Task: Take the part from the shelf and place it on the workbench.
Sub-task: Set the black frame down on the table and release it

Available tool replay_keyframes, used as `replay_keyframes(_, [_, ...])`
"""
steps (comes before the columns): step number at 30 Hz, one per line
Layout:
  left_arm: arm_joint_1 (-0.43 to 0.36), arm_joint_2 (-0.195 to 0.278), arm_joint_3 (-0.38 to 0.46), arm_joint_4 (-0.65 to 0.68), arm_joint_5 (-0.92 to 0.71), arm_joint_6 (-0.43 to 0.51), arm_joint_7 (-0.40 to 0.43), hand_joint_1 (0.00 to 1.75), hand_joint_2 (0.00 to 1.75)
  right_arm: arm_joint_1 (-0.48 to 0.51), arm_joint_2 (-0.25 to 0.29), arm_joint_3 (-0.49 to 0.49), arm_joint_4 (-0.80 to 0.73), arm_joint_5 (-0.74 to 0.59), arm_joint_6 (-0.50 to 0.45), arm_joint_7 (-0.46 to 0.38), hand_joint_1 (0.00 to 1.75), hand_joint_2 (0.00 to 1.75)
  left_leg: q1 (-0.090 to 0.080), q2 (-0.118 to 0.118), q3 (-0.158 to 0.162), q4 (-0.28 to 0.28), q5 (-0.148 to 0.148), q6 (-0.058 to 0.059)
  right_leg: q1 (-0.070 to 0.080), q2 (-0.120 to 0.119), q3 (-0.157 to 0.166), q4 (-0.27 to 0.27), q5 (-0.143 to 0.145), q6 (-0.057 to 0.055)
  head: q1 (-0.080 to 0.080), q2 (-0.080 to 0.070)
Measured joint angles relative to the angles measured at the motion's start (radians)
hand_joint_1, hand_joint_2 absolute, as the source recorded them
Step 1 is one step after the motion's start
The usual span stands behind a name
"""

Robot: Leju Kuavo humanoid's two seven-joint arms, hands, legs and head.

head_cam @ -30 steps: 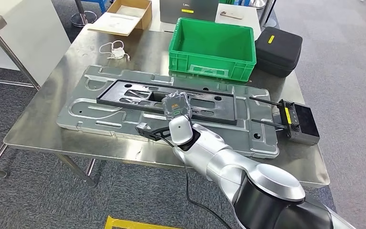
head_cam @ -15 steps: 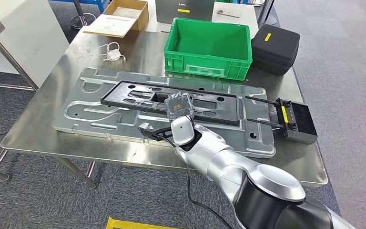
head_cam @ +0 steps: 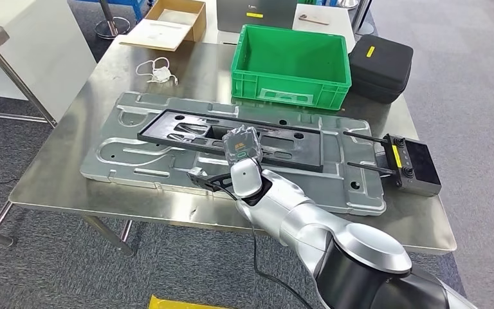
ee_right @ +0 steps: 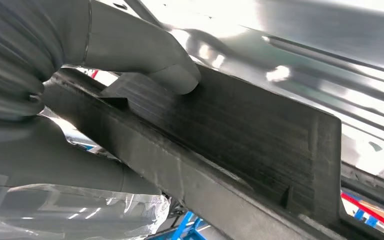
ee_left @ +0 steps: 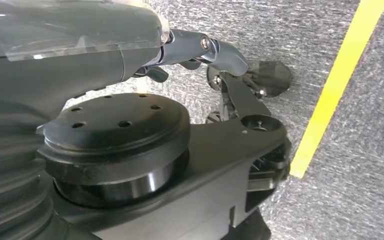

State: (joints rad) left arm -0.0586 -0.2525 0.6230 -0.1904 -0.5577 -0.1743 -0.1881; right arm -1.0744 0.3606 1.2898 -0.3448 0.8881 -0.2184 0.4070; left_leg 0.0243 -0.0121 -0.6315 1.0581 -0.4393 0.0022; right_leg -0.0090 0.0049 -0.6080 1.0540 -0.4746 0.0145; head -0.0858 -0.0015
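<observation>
Right hand (head_cam: 239, 147): reaches over the near edge of the workbench (head_cam: 103, 77), wrapped in clear film, holding the part (head_cam: 204, 179), a long black plastic frame. In the right wrist view the thick grey thumb (ee_right: 172, 70) presses on the part's (ee_right: 240, 130) flat ribbed face, with the rest of the hand (ee_right: 40, 100) closed beneath its edge. From the head view the part stretches to both sides of the hand, over the silver stamped panel (head_cam: 135, 161); whether it touches the panel cannot be told from here.

Change from the earlier frames: the whole scene has slid a little across the head view, so the camera moved; the hand and part have shifted a little to the left against the panel.

Left hand (ee_left: 220, 55): hangs over grey carpet beside a yellow floor line (ee_left: 335, 85). Dark fingers extend with nothing seen in them, though the view is too partial to judge the spread with confidence.

Placed relative to the silver stamped panel:
- Black frame (head_cam: 231, 136): held over it by the right hand, along its length.
- Green crate (head_cam: 289, 64): just beyond the far edge.
- Black case (head_cam: 381, 67): beyond the far right corner, beside the crate.
- Black controller (head_cam: 415, 166): at the right end, its two rods reaching onto the panel.
- White cord (head_cam: 157, 71): beyond the far left part.
</observation>
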Motion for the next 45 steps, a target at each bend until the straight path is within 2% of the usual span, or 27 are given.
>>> replay_keyframes(2, [0.0, 0.0, 0.0, 0.0, 0.0, 0.0, 0.0, 0.0, 1.75, -0.001, 0.0, 0.0, 0.0, 0.0, 0.0, 0.0, 1.75, 1.75, -0.003, 0.001, 0.002, -0.001, -0.001, 0.01, -0.002, -0.002, -0.047, 0.098, -0.051, 0.005, 0.0, 0.0])
replay_keyframes(4, [0.0, 0.0, 0.0, 0.0, 0.0, 0.0, 0.0, 0.0, 1.75, 0.0, 0.0, 0.0, 0.0, 0.0, 0.0, 0.0, 1.75, 1.75, -0.009, 0.001, 0.003, -0.001, -0.003, 0.015, -0.001, -0.003, -0.122, 0.237, -0.103, 0.004, 0.0, 0.0])
replay_keyframes(5, [0.0, 0.001, 0.0, 0.0, 0.0, 0.0, 0.0, 0.0, 1.75, 0.001, -0.001, 0.0, 0.001, 0.0, 0.0, 0.0, 1.75, 1.75, -0.013, 0.001, 0.004, -0.001, -0.004, 0.017, 0.002, -0.002, -0.148, 0.276, -0.107, -0.001, 0.0, 0.0])
replay_keyframes(6, [0.0, 0.001, 0.0, 0.0, 0.0, 0.0, 0.0, 0.0, 1.75, 0.002, -0.001, 0.0, 0.001, 0.0, 0.0, 0.0, 1.75, 1.75, -0.017, 0.0, 0.005, -0.001, -0.005, 0.018, 0.007, -0.002, -0.155, 0.276, -0.092, -0.01, 0.0, 0.0])
replay_keyframes(7, [0.001, 0.001, 0.0, 0.0, 0.0, 0.0, 0.0, 0.0, 1.75, 0.003, -0.001, 0.0, 0.001, 0.0, 0.0, 0.0, 1.75, 1.75, -0.02, -0.001, 0.006, -0.001, -0.006, 0.02, 0.015, -0.002, -0.143, 0.237, -0.059, -0.022, 0.0, 0.0])
replay_keyframes(8, [0.001, 0.0, 0.0, 0.0, 0.0, 0.0, -0.001, 0.0, 1.75, 0.002, -0.001, 0.0, 0.001, 0.0, 0.0, 0.0, 1.75, 1.75, -0.023, -0.001, 0.007, -0.002, -0.006, 0.02, 0.027, -0.002, -0.113, 0.165, -0.017, -0.038, 0.0, 0.0])
replay_keyframes(10, [0.001, -0.005, 0.0, 0.0, 0.0, 0.0, -0.001, 0.0, 1.75, 0.0, -0.001, 0.0, 0.001, 0.001, 0.0, 0.001, 1.75, 1.75, -0.023, -0.002, 0.009, -0.004, -0.006, 0.02, 0.049, -0.005, -0.052, 0.03, 0.037, -0.068, 0.0, 0.0])
replay_keyframes(11, [0.001, -0.007, 0.0, 0.0, 0.001, 0.0, -0.002, 0.0, 1.75, -0.001, -0.001, 0.0, 0.001, 0.003, 0.0, 0.001, 1.75, 1.75, -0.022, -0.001, 0.009, -0.006, -0.006, 0.019, 0.057, -0.007, -0.036, -0.008, 0.047, -0.077, 0.0, 0.0])
replay_keyframes(12, [0.001, -0.009, 0.0, 0.0, 0.001, 0.0, -0.002, 0.0, 1.75, -0.001, 0.0, 0.0, 0.001, 0.004, 0.0, 0.002, 1.75, 1.75, -0.02, 0.0, 0.01, -0.01, -0.005, 0.017, 0.061, -0.008, -0.03, -0.021, 0.047, -0.082, 0.0, 0.0])
replay_keyframes(14, [0.001, -0.01, 0.0, 0.001, 0.002, 0.0, -0.002, 0.0, 1.75, -0.001, 0.0, 0.0, -0.001, 0.006, 0.001, 0.003, 1.75, 1.75, -0.021, 0.003, 0.016, -0.018, -0.006, 0.012, 0.057, -0.009, -0.018, -0.042, 0.057, -0.086, 0.0, 0.0])
replay_keyframes(16, [0.001, -0.009, 0.001, 0.001, 0.003, 0.002, -0.004, 0.0, 1.75, -0.003, 0.001, 0.0, -0.003, 0.007, 0.004, 0.003, 1.75, 1.75, -0.025, 0.004, 0.011, 0.006, -0.028, 0.006, 0.046, -0.011, 0.004, -0.077, 0.071, -0.082, 0.0, 0.0])
replay_keyframes(18, [0.0, -0.006, 0.001, 0.001, 0.003, 0.004, -0.006, 0.0, 1.75, -0.005, 0.003, 0.0, -0.005, 0.01, 0.007, 0.003, 1.75, 1.75, -0.022, 0.005, -0.03, 0.103, -0.082, -0.003, 0.038, -0.012, 0.016, -0.093, 0.076, -0.075, -0.001, 0.0])
replay_keyframes(19, [0.0, -0.004, 0.001, 0.001, 0.003, 0.005, -0.006, 0.0, 1.75, -0.004, 0.004, 0.0, -0.005, 0.011, 0.006, 0.004, 1.75, 1.75, -0.017, 0.005, -0.06, 0.165, -0.108, -0.011, 0.035, -0.013, 0.015, -0.091, 0.075, -0.073, -0.001, 0.0])
replay_keyframes(20, [0.0, -0.002, 0.002, 0.001, 0.003, 0.006, -0.007, 0.0, 1.75, -0.002, 0.005, 0.0, -0.005, 0.013, 0.005, 0.004, 1.75, 1.75, -0.011, 0.005, -0.082, 0.21, -0.121, -0.021, 0.032, -0.012, 0.014, -0.087, 0.072, -0.07, -0.001, 0.0])
replay_keyframes(21, [0.001, 0.0, 0.002, 0.001, 0.003, 0.007, -0.008, 0.0, 1.75, 0.001, 0.005, 0.0, -0.005, 0.015, 0.003, 0.004, 1.75, 1.75, -0.002, 0.005, -0.092, 0.227, -0.118, -0.035, 0.028, -0.012, 0.013, -0.081, 0.069, -0.066, -0.001, 0.0])
replay_keyframes(22, [0.001, 0.002, 0.002, 0.001, 0.003, 0.008, -0.008, 0.0, 1.75, 0.002, 0.005, 0.0, -0.005, 0.017, 0.0, 0.004, 1.75, 1.75, 0.008, 0.006, -0.081, 0.201, -0.094, -0.05, 0.022, -0.011, 0.01, -0.072, 0.064, -0.06, -0.001, 0.0])
replay_keyframes(23, [0.002, 0.002, 0.002, 0.001, 0.003, 0.008, -0.008, 0.0, 1.75, 0.003, 0.005, 0.0, -0.005, 0.019, -0.002, 0.004, 1.75, 1.75, 0.021, 0.008, -0.054, 0.143, -0.059, -0.067, 0.016, -0.009, 0.005, -0.057, 0.056, -0.051, -0.001, 0.0])
replay_keyframes(24, [0.002, 0.002, 0.002, 0.001, 0.002, 0.008, -0.009, 0.0, 1.75, 0.002, 0.005, 0.0, -0.005, 0.021, -0.003, 0.004, 1.75, 1.75, 0.03, 0.006, -0.028, 0.088, -0.038, -0.084, 0.011, -0.007, -0.003, -0.038, 0.046, -0.042, -0.001, 0.0])
replay_keyframes(25, [0.002, 0.0, 0.002, 0.002, 0.002, 0.009, -0.01, 0.0, 1.75, 0.001, 0.005, 0.0, -0.005, 0.023, -0.003, 0.004, 1.75, 1.75, 0.036, 0.002, -0.009, 0.046, -0.023, -0.09, 0.009, -0.005, -0.014, -0.014, 0.034, -0.035, -0.001, 0.0])
replay_keyframes(27, [0.001, -0.004, 0.002, 0.004, 0.001, 0.009, -0.013, 0.0, 1.75, 0.0, 0.006, 0.0, -0.004, 0.026, -0.001, 0.006, 1.75, 1.75, 0.034, -0.007, -0.001, 0.028, -0.028, -0.066, 0.012, 0.0, -0.033, 0.016, 0.022, -0.038, -0.001, 0.0])
replay_keyframes(28, [0.0, -0.005, 0.002, 0.004, 0.001, 0.01, -0.014, 0.0, 1.75, 0.0, 0.006, 0.0, -0.004, 0.027, 0.0, 0.008, 1.75, 1.75, 0.031, -0.008, -0.002, 0.027, -0.026, -0.05, 0.014, 0.002, -0.037, 0.022, 0.02, -0.046, 0.0, 0.0])
replay_keyframes(29, [0.0, -0.005, 0.002, 0.005, 0.001, 0.01, -0.015, 0.0, 1.75, 0.0, 0.005, 0.0, -0.004, 0.028, 0.0, 0.009, 1.75, 1.75, 0.029, -0.007, -0.003, 0.027, -0.026, -0.04, 0.014, 0.003, -0.037, 0.018, 0.023, -0.054, 0.0, 0.0])
replay_keyframes(31, [0.0, -0.004, 0.002, 0.005, 0.001, 0.01, -0.015, 0.0, 1.75, -0.002, 0.005, 0.0, -0.004, 0.029, -0.001, 0.01, 1.75, 1.75, 0.025, -0.008, -0.002, 0.021, -0.023, -0.039, 0.012, 0.003, -0.034, 0.009, 0.028, -0.058, 0.001, 0.0])
replay_keyframes(34, [0.0, -0.003, 0.003, 0.005, 0.001, 0.01, -0.015, 0.0, 1.75, -0.003, 0.005, 0.0, -0.004, 0.033, -0.002, 0.01, 1.75, 1.75, 0.024, -0.008, -0.001, 0.016, -0.02, -0.034, 0.011, 0.002, -0.029, -0.003, 0.035, -0.051, 0.001, 0.0])
replay_keyframes(36, [0.0, -0.002, 0.003, 0.005, 0.001, 0.007, -0.016, 0.0, 1.75, -0.003, 0.005, 0.0, -0.004, 0.035, -0.001, 0.01, 1.75, 1.75, 0.023, -0.008, -0.001, 0.015, -0.02, -0.033, 0.011, 0.002, -0.028, -0.008, 0.038, -0.042, 0.001, 0.0])
replay_keyframes(41, [-0.001, -0.002, 0.007, 0.005, 0.001, -0.014, -0.026, 0.0, 1.75, -0.003, 0.005, 0.0, -0.004, 0.038, 0.002, 0.01, 1.75, 1.75, 0.02, -0.007, -0.001, 0.014, -0.019, -0.032, 0.006, 0.002, -0.026, -0.013, 0.039, -0.007, 0.001, 0.0])
replay_keyframes(45, [-0.001, -0.001, 0.008, 0.005, 0.001, -0.016, -0.025, 0.0, 1.75, -0.003, 0.005, 0.0, -0.004, 0.039, 0.003, 0.01, 1.75, 1.75, 0.018, -0.007, 0.001, 0.011, -0.019, -0.031, 0.006, 0.002, -0.027, -0.013, 0.039, -0.003, 0.001, 0.0])
